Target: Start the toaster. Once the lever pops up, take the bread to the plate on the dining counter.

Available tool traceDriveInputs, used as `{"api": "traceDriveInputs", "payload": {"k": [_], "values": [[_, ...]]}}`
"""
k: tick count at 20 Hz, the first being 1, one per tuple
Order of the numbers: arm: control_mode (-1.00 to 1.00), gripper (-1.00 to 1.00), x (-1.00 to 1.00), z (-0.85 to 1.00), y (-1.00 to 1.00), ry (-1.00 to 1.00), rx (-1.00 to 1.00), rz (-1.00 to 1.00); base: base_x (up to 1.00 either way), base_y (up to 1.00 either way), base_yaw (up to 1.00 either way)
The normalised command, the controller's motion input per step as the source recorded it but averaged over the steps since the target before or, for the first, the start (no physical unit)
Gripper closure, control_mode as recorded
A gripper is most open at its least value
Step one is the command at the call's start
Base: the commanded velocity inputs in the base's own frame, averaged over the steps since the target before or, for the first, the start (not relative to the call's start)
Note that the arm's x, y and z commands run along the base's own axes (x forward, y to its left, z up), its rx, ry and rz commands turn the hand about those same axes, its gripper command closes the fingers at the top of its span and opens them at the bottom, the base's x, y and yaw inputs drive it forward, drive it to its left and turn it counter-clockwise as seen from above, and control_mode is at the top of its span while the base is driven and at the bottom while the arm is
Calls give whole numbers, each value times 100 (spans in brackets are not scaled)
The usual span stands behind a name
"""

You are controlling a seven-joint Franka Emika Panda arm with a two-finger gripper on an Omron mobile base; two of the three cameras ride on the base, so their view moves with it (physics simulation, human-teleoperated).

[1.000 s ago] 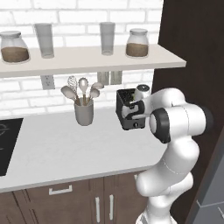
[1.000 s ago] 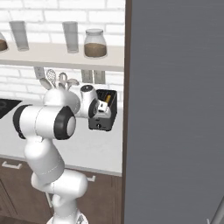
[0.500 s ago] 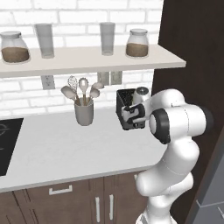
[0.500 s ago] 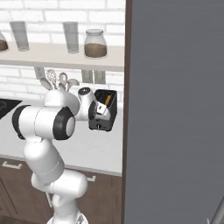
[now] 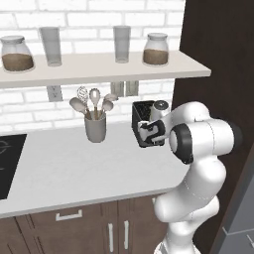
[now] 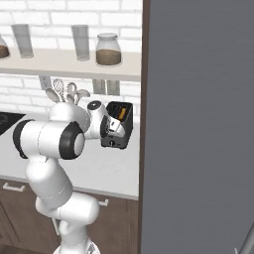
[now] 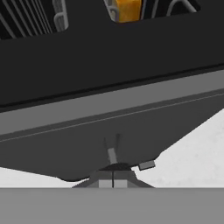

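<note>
The task looks under way: the pincer, its tips pressed together on nothing, sits hard against the front of the toaster on the bench, and the bread is down in a slot just beyond it. The toaster has been started; carrying the bread to the plate is still left. Against a second ago the pincer has moved down along the toaster face; the bread has sunk lower into its slot.

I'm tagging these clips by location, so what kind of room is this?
Most likely a home kitchen: a black toaster on a pale worktop, a utensil crock against white brick, and jars on a shelf.
</note>
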Motion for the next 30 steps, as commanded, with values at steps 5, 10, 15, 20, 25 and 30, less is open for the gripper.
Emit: {"api": "traceDriveInputs", "payload": {"k": [5,10,15,20,25,30], "values": [[-100,100,-23,-75,0,0,5,-10,0,0,0],[-100,100,-11,-3,-4,-1,8,-7,0,0,0],[-100,100,-37,71,-9,-1,9,-1,0,0,0],[-100,100,-50,75,-4,0,6,0,0,0,0],[-100,100,-36,71,-7,0,0,0,0,0,0],[-100,100,-33,50,-18,0,0,5,0,0,0]]}}
